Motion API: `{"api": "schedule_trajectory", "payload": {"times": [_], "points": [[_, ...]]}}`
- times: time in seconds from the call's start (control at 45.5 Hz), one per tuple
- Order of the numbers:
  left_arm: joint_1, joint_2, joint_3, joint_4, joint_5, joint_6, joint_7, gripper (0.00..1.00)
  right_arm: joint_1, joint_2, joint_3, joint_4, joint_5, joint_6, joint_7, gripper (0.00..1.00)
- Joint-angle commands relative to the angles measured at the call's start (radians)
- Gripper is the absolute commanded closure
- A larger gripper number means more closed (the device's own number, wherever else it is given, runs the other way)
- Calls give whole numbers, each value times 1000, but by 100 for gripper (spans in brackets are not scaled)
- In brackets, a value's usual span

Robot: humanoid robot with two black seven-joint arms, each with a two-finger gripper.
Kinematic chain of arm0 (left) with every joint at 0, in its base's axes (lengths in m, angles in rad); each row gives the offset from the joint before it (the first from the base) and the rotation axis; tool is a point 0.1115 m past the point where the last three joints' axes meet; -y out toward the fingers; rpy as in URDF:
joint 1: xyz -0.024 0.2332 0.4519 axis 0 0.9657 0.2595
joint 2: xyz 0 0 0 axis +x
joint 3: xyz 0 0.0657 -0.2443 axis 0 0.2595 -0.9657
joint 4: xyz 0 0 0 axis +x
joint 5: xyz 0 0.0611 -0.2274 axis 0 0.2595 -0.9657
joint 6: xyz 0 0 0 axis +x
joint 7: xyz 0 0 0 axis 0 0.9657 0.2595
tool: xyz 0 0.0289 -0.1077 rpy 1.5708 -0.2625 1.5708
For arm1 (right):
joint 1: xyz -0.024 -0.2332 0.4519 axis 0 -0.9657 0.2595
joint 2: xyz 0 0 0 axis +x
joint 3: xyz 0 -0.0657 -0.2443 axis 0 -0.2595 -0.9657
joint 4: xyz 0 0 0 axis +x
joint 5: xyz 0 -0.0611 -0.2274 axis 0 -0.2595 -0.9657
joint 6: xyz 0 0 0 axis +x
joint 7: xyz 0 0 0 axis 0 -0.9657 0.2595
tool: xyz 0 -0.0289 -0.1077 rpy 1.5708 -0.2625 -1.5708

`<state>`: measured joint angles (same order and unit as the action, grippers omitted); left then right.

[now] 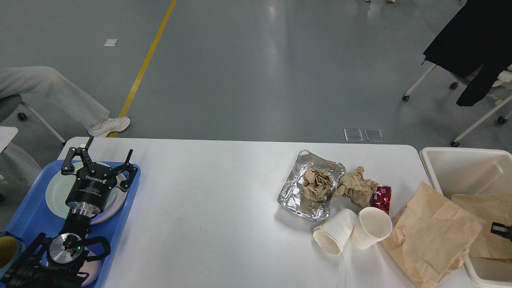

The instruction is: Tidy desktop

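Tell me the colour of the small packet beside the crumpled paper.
Red packet, shiny foil-like; seen in the head view.

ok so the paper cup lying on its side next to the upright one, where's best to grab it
Probably best to grip the tipped cup across its side wall near the middle, coming straight down from above. It lies on the desktop with its open mouth toward the near edge, so its curved wall faces up. The upright cup touches its right side, so setting one finger there looks tight.
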<state>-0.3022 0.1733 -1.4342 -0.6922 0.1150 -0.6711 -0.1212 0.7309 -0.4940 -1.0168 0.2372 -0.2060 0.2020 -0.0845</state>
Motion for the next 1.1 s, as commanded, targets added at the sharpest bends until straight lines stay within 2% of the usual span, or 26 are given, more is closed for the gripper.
{"api": "schedule_trajectory", "payload": {"times": [0.0,0.285,0.593,0.615,0.703,0.724,1.076], "points": [[0,0,0,0,0,1,0,4,-100,51,15,-82,0,-36,-1,100],[0,0,0,0,0,1,0,4,-180,104,46,-93,0,-145,-3,100],[0,0,0,0,0,-1,0,4,-199,117,57,-104,0,-150,-1,100],[0,0,0,0,0,1,0,4,-200,115,57,-104,0,-151,-1,89],[0,0,0,0,0,-1,0,4,-199,109,60,-107,0,-183,5,8],[0,0,0,0,0,-1,0,4,-197,107,63,-107,0,-199,6,0],[0,0,0,0,0,1,0,4,-186,92,66,-101,0,-220,5,0]]}}
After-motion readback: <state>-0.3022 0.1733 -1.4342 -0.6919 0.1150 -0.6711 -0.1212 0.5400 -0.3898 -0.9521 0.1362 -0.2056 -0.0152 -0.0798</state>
